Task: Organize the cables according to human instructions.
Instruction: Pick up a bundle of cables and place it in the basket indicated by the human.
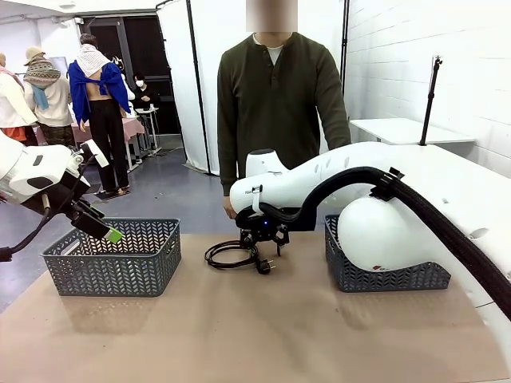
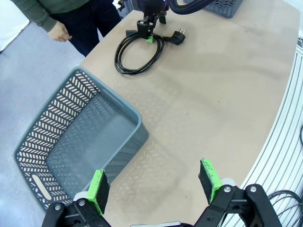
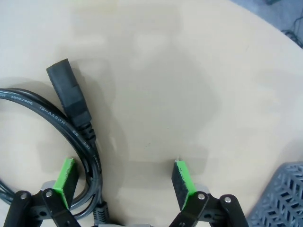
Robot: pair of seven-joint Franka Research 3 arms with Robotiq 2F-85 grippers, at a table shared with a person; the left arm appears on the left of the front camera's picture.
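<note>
So far one cable (image 1: pixel 235 255) lies in the middle of the frame, not yet in a basket (image 1: pixel 112 257); the right gripper (image 3: pixel 124 185) hovers wide open over it, perhaps touching

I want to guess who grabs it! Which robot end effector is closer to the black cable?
Right. The right end effector hangs directly over the cable, open; the left end effector is off above the left basket.
</note>
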